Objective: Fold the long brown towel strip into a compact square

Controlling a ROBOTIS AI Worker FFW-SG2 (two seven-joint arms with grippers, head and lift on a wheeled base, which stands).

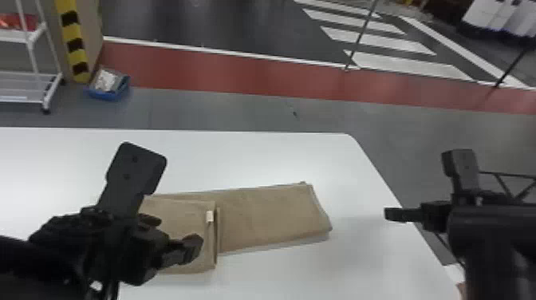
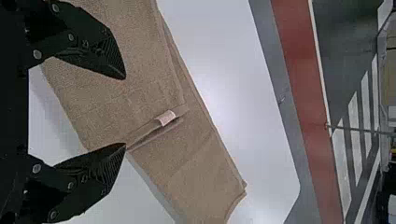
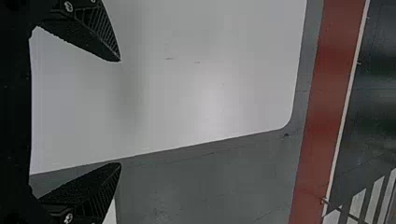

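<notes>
With my left pincer (image 2: 125,111) I'm hovering over the folded left part of the brown towel (image 1: 267,219), fingers standing well apart and gripping nothing. From there the towel is lying lengthwise along the white table (image 1: 255,159), its long axis running left to right, its lower end pointing toward my right pincer (image 3: 120,112). That one is hanging beyond this end, spread wide, carrying nothing; I'm judging it the nearer for bringing the end leftward.

Black fingers (image 1: 193,245) — tapered, ribbed — silvery screws (image 2: 37,54).
</notes>
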